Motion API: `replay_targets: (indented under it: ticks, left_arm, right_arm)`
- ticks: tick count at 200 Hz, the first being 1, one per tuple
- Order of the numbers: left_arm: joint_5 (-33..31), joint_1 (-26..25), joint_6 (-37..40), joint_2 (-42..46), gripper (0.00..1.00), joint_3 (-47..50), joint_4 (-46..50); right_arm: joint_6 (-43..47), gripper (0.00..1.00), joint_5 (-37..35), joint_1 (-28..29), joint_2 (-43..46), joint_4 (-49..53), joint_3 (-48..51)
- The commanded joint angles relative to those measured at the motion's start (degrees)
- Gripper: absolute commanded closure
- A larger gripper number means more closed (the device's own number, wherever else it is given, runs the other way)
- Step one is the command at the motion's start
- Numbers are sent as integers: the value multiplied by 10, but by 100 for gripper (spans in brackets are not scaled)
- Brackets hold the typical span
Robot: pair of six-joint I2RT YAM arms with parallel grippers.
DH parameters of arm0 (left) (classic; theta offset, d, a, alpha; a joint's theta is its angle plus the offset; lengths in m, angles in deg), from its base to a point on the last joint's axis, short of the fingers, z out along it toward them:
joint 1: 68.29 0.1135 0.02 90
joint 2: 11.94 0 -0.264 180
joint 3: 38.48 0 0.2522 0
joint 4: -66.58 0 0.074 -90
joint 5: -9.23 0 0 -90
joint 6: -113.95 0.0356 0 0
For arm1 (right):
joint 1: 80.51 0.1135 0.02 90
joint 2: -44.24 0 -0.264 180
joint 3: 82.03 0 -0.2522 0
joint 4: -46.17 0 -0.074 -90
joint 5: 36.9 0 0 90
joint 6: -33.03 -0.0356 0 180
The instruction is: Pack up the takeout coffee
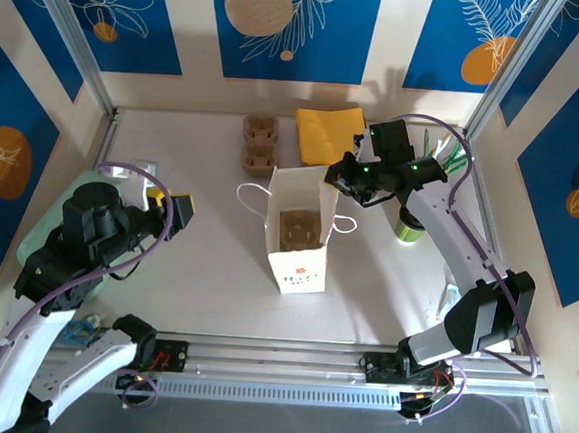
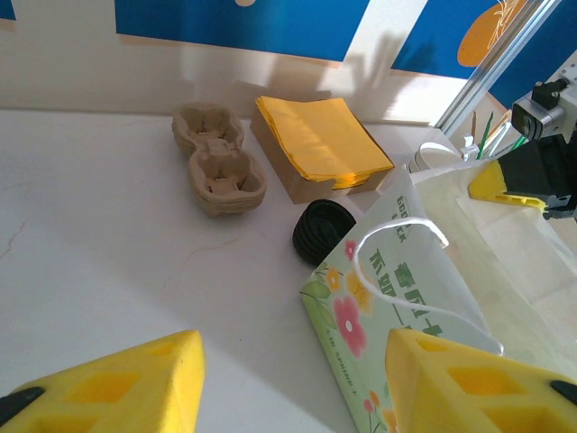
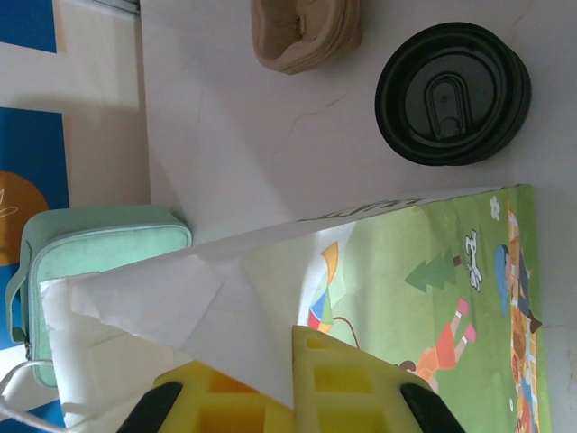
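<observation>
With the white printed paper bag [image 1: 301, 263] pinched open at its rim by the right tool [image 3: 270, 365], the rim probably must next be let go, with the left tool [image 2: 293, 383] spread and empty.

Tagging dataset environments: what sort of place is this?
Probably a lab robot cell staged as a takeout counter: aluminium frame, printed blue wall panels, a paper bag and pulp cup carriers.
</observation>
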Motion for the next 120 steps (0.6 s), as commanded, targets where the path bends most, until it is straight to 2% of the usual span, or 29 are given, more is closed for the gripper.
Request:
replay_targets:
  ticks: [1,57,94,120]
  left_arm:
    - [-2,-2,10,2,45,3,-15]
    - [-5,-3,14,6,45,8,-20]
    - [-8,-3,23,-2,44,23,-44]
    - [-23,-2,34,-15,44,35,-68]
  right_arm:
    - [-3,94,16,-7,-3,-7,12]
    - [13,70,-16,-18,6,22,5]
    - [48,56,-95,-28,36,90,-21]
    - [79,50,-158,-36,68,136,-32]
